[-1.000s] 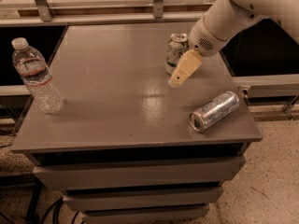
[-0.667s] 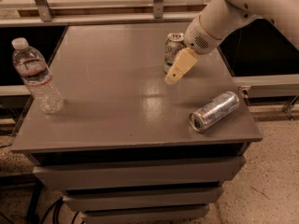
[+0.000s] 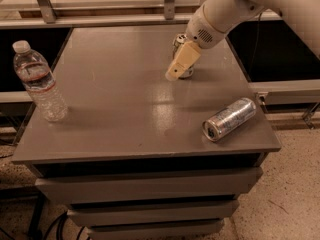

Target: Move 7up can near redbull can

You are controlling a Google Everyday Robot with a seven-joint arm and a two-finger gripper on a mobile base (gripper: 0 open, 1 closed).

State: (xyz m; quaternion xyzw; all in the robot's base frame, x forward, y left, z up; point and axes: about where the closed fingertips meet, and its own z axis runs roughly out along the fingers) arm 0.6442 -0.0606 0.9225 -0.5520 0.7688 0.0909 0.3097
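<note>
7up can [image 3: 178, 39]: leaned to the left near the far edge of the bench [image 3: 115, 109], right of middle, mostly hidden behind the gripper [image 3: 176, 70]. Counted one of it, one redbull can, one water bottle and one gripper.

Water bottle [image 3: 39, 81]: stood upright by the left edge, about midway back, clear, with a white cap on and a red band round the label. Kept well apart from both cans.

Gripper: hung from the white arm [image 3: 225, 9], reaching in over the far right corner. Pointed down and to the left, tan, right in front of the 7up can's near side. Could not tell whether open, closed or gripping the can.

Redbull can [image 3: 230, 119]: lay on its side near the front right corner, one silver end turned toward the front edge. Rested well apart from the 7up can.
</note>
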